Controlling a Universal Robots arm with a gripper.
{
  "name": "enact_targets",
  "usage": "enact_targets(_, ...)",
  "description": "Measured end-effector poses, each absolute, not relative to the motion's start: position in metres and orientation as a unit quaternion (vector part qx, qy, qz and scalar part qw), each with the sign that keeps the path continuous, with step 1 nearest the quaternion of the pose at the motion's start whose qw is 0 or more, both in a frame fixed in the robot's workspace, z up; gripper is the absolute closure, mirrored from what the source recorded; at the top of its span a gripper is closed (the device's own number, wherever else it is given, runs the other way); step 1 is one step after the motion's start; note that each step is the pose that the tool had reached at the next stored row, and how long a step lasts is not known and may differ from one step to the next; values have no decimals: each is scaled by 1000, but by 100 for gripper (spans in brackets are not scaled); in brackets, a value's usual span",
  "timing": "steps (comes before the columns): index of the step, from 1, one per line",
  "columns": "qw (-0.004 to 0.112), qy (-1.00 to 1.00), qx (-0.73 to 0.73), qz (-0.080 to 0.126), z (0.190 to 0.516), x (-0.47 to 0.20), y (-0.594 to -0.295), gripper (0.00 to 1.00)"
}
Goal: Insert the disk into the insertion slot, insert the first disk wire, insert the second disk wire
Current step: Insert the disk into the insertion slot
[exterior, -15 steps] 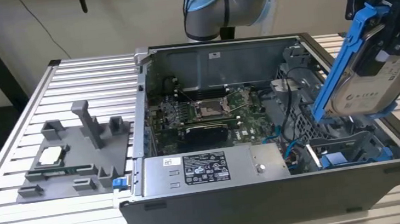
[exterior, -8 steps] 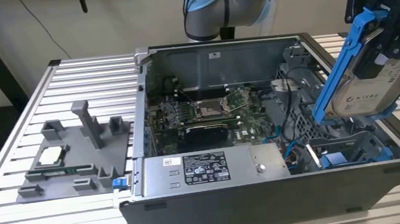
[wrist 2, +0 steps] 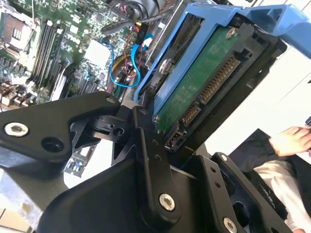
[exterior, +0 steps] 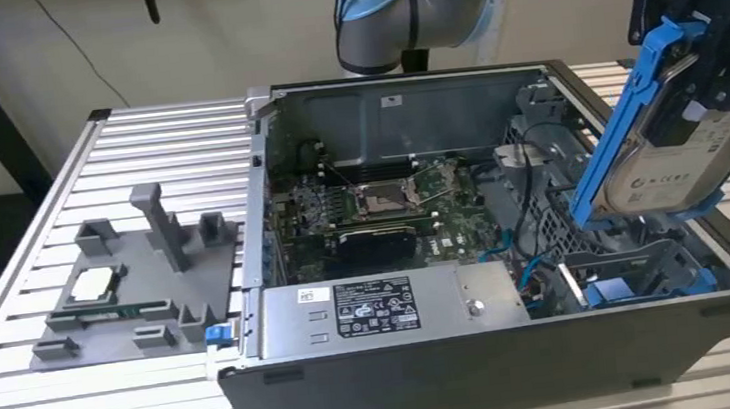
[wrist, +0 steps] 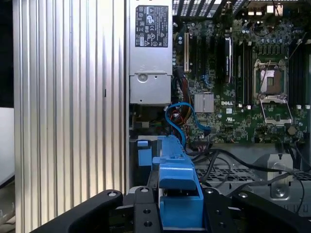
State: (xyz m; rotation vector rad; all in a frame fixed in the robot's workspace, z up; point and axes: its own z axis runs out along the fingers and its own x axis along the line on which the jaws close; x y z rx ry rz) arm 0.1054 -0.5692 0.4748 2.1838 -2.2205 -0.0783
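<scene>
Tool (exterior: 709, 81) clamping disk (exterior: 667, 170), holding it tilted above drive bay (exterior: 633, 274), at 3 o'clock side of computer case (exterior: 369, 104) in exterior view. Disk not yet seated. Blue wires (wrist: 176, 116) lying loose inside case, both apparently pending.

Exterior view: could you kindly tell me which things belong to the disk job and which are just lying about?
Job: disk, held by the tool; bay in the computer case.
Lying about: grey stand; power supply box.
</scene>
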Motion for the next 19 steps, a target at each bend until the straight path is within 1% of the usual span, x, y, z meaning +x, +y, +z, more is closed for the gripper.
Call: enact_targets(19,13,-713,701,-25,469,105,-569,67)
